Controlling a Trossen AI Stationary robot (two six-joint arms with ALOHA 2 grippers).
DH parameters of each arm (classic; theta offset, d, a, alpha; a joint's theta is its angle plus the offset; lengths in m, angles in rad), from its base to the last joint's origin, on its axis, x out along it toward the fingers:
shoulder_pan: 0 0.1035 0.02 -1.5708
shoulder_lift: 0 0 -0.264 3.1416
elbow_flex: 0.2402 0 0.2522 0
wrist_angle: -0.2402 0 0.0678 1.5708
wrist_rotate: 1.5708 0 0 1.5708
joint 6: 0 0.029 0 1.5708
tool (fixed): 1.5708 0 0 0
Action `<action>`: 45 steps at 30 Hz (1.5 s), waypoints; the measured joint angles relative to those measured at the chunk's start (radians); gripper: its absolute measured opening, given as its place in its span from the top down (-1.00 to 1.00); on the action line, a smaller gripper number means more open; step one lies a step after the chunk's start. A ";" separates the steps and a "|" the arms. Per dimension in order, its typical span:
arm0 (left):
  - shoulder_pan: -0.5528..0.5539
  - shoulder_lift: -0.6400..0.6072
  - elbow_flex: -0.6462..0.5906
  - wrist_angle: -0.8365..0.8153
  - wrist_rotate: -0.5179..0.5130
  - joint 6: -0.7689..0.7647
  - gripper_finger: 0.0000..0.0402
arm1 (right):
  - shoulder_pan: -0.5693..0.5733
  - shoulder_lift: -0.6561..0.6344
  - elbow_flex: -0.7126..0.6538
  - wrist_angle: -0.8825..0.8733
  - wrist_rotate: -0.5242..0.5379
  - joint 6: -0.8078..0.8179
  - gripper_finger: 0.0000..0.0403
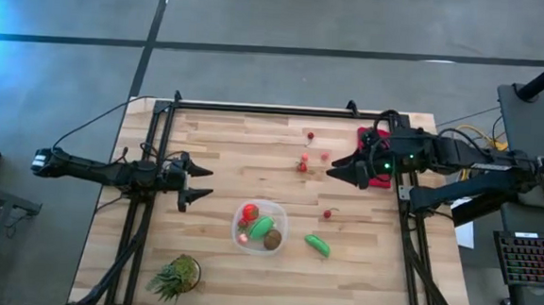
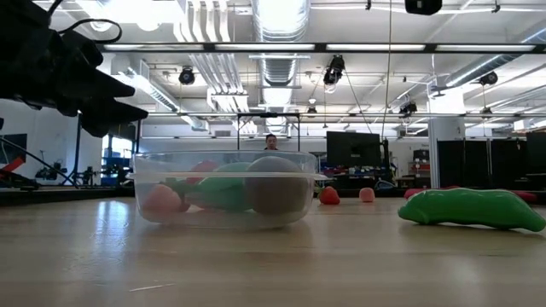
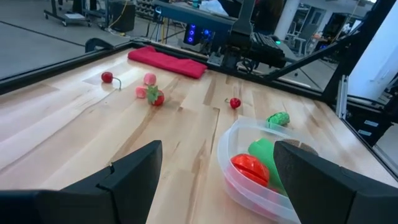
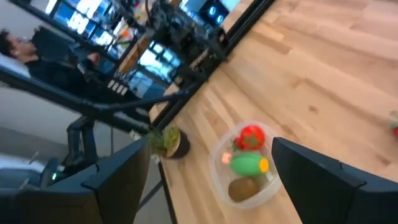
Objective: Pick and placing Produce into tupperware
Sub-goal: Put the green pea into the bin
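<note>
Start with the biggest thing: the clear tub (image 1: 259,226) sits near the middle of the table, toward the front edge. It looks thin, light and slick, so expect it to skate if you nudge its rim; drop pieces in from above rather than pushing against the wall. Inside it already lie a red tomato (image 1: 249,213), a green piece (image 1: 263,228) and a brown piece (image 1: 272,239).

Next in size, the loose green piece (image 1: 317,244) lies just beside the tub on the right arm's side. It looks like smooth hard plastic, oblong and likely to roll; take it across its narrow middle, jaws square to its length.

Smallest are the red berries (image 1: 304,163), scattered well apart farther back, with one (image 1: 327,214) nearer the tub. They look tiny, round and light, and will probably squirt out of a careless pinch; come straight down and centre them.

Your left gripper (image 1: 202,183) hovers beside the tub, spread wide and empty. Your right gripper (image 1: 332,170) hangs near the back berries, over the red cloth (image 1: 374,182), also wide and empty.
</note>
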 joint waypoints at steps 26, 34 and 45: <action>0.000 -0.210 0.075 -0.001 -0.022 0.035 -0.47 | -0.033 0.086 0.064 0.011 0.151 -0.144 -0.61; 0.001 -0.241 0.110 0.052 -0.221 0.263 -0.47 | -0.038 0.153 0.077 0.004 0.163 -0.306 -0.61; 0.003 -0.240 0.212 -0.343 0.033 0.093 -0.47 | -0.049 0.203 0.173 -0.140 0.193 -0.369 -0.61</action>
